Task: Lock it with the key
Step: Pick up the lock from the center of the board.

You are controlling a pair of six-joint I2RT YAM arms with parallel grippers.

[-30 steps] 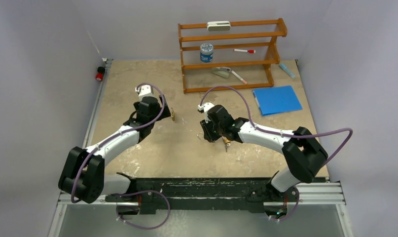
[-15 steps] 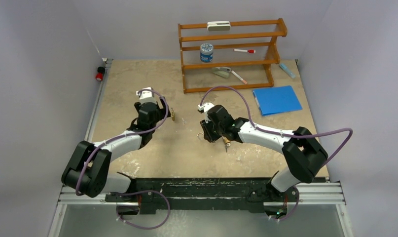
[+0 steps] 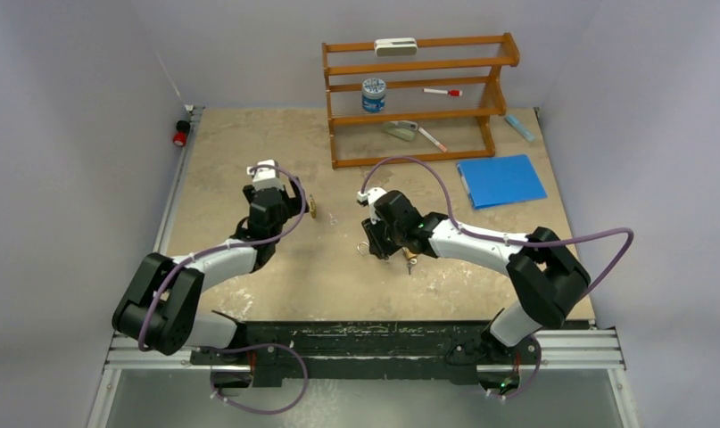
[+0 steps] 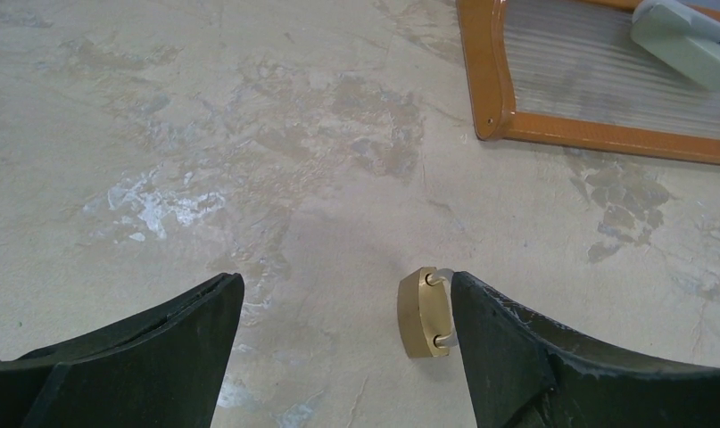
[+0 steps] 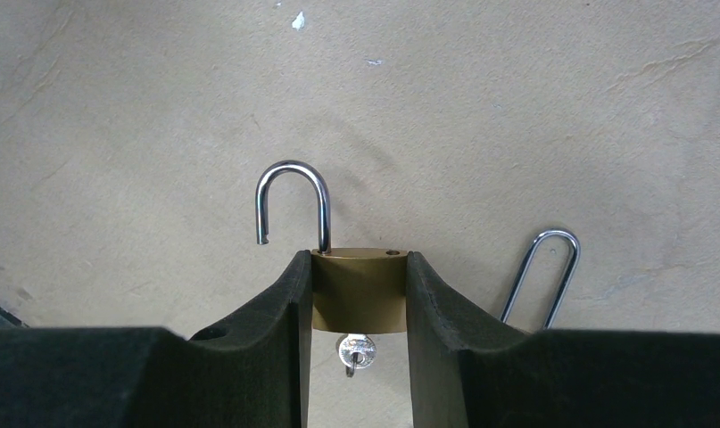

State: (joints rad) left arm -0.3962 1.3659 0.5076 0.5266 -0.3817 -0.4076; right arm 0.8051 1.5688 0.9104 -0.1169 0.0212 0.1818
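Note:
A brass padlock (image 5: pixel 359 290) with its shackle (image 5: pixel 292 192) swung open sits between the fingers of my right gripper (image 5: pixel 359 260), which is shut on the lock's body. The key (image 5: pixel 355 349) sticks out of the lock's underside, between the fingers. From above, the right gripper (image 3: pixel 375 242) is low over mid-table and the open shackle (image 3: pixel 363 248) pokes out to its left. My left gripper (image 4: pixel 345 283) hangs open just above the table. A smaller brass padlock (image 4: pixel 425 312) stands on edge on the table beyond its right finger (image 4: pixel 508 348).
A long steel shackle (image 5: pixel 542 276) lies beside my right finger, with a brass piece (image 3: pixel 410 259) under the right wrist. A wooden rack (image 3: pixel 418 98) stands at the back, a blue folder (image 3: pixel 500 180) to its right. A red object (image 3: pixel 180 135) sits at the left edge.
The left arm has drawn in and its gripper has shifted slightly toward the small padlock. The right arm holds still with its lock.

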